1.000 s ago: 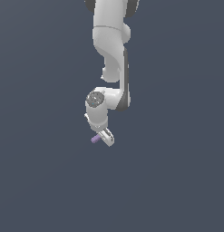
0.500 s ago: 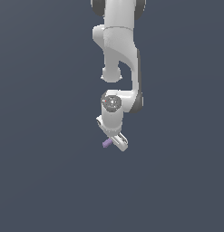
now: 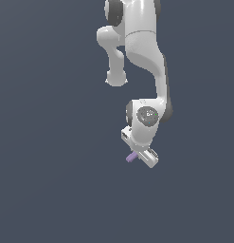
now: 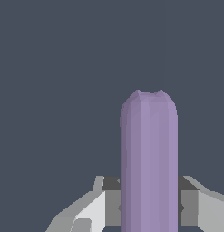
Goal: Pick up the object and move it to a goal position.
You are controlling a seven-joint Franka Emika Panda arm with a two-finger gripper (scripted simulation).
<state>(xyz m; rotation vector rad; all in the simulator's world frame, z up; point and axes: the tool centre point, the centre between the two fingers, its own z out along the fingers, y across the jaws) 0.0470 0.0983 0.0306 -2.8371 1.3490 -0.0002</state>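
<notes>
Lavender rod (image 4: 148,163) clamped between pincer (image 4: 149,206) fingers (one end protruding)

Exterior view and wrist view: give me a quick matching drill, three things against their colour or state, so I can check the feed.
Things:
1. rod
2. pincer
3. arm

Colour or state:
A. white, bent downward
B. shut on something
C. light purple, sticking out past the fingers

Pairs: 1-C, 2-B, 3-A
</notes>
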